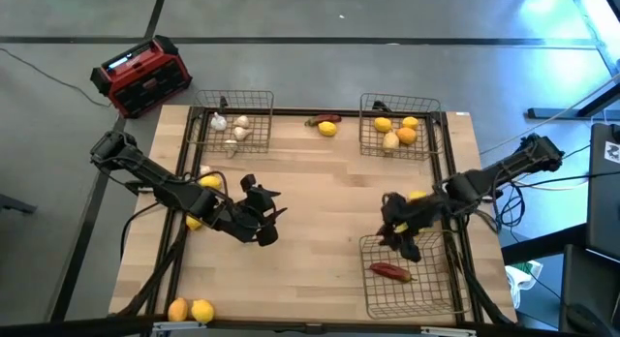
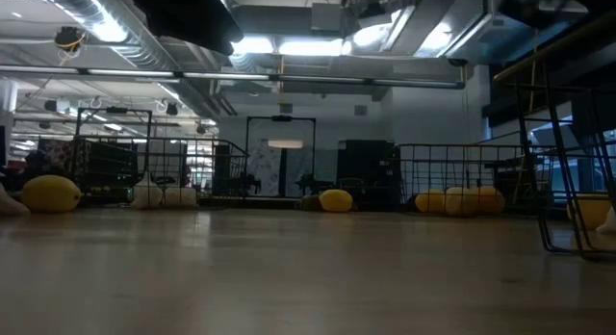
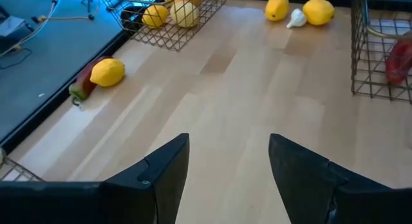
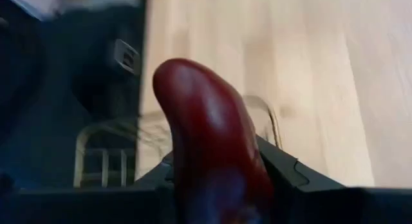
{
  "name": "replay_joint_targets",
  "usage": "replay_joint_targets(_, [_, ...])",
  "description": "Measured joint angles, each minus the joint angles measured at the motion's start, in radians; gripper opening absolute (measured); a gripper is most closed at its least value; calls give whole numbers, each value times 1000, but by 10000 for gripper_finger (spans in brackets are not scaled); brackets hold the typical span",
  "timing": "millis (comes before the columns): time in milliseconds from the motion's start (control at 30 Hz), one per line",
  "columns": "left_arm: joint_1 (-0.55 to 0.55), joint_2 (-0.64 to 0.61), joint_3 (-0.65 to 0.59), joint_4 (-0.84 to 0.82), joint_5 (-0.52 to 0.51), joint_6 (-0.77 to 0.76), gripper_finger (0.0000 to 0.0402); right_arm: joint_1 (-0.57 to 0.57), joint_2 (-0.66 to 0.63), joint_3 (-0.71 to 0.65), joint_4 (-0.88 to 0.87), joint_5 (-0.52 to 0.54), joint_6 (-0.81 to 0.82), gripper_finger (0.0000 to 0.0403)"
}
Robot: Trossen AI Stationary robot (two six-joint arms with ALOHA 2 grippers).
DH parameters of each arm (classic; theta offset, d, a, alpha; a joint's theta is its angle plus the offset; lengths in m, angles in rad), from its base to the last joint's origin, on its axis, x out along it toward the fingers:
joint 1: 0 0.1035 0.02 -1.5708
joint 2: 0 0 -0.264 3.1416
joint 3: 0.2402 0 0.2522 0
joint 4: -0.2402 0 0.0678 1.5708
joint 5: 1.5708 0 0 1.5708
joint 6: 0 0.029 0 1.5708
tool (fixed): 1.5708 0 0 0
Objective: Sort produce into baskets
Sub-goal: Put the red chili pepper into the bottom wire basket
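My right gripper (image 1: 401, 235) is shut on a dark red pepper (image 4: 212, 140) over the far edge of the near right wire basket (image 1: 441, 296), where another red pepper (image 1: 389, 271) lies. My left gripper (image 1: 263, 223) is open and empty above bare table at left of centre; it also shows in its wrist view (image 3: 228, 143). The far left basket (image 1: 254, 97) holds whitish bulbs (image 1: 239, 129). The far right basket (image 1: 366, 134) holds yellow and orange fruits (image 1: 397, 132). My right gripper pinches the dark red pepper between its two fingers (image 4: 283, 169). The pepper's rounded end (image 4: 187, 89) sticks out past the fingertips, along the fingers. The pepper's held part is hidden by the fingers and by the pepper itself.
Loose produce lies about: a lemon (image 1: 327, 128) and a pepper (image 1: 325, 118) at the far edge, lemons (image 1: 208, 182) by the left arm, a lemon (image 1: 417, 195) by the right arm, an orange (image 1: 178, 309) and a lemon (image 1: 201, 311) at the near left. A red and black box (image 1: 140, 76) stands off the table.
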Motion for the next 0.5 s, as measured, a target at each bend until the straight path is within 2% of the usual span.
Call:
replay_joint_targets(67, [0, 0, 0, 0, 0, 0, 210, 44, 11, -6, -40, 36, 71, 109])
replay_joint_targets(200, [0, 1, 0, -2, -17, 1, 210, 126, 14, -93, 1, 96, 184, 109])
replay_joint_targets(367, [0, 2, 0, -8, -36, 1, 210, 188, 14, -207, 64, 64, 365, 109])
replay_joint_targets(500, [0, 2, 0, -8, -36, 8, 210, 245, 14, -280, 149, 69, 428, 109])
